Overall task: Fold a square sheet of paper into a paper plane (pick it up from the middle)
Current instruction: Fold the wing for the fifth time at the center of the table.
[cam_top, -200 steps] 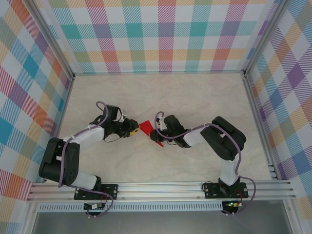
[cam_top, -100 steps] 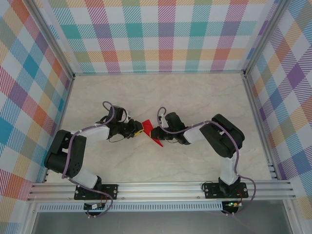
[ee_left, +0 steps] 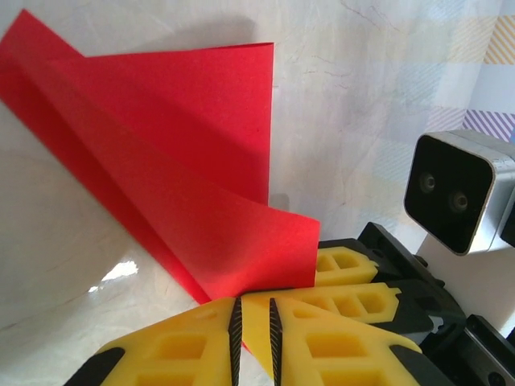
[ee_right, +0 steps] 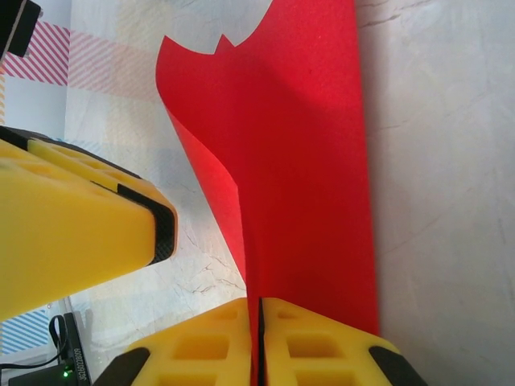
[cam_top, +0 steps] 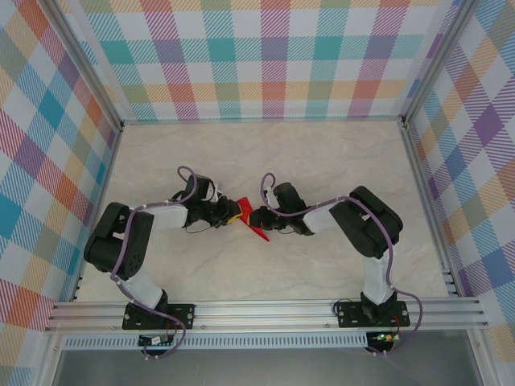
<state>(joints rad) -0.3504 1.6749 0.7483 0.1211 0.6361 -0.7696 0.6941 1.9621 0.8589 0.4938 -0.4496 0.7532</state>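
Marbled table (cam_top: 322, 161) carries the paper (cam_top: 248, 219) between the grippers: right gripper (ee_right: 259, 322) pinches it, crease running straight ahead; left gripper (ee_left: 253, 322), nearly closed, is just short of the lifted flap, holding nothing.

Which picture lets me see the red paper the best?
The left wrist view: the red paper is close, so its layers, crease and curling flap show. The right wrist view shows one side, pinched in the right gripper. In the top view it is a small red sliver.

right jaws: pinching red paper (ee_right: 298, 161) | left jaws: beside it
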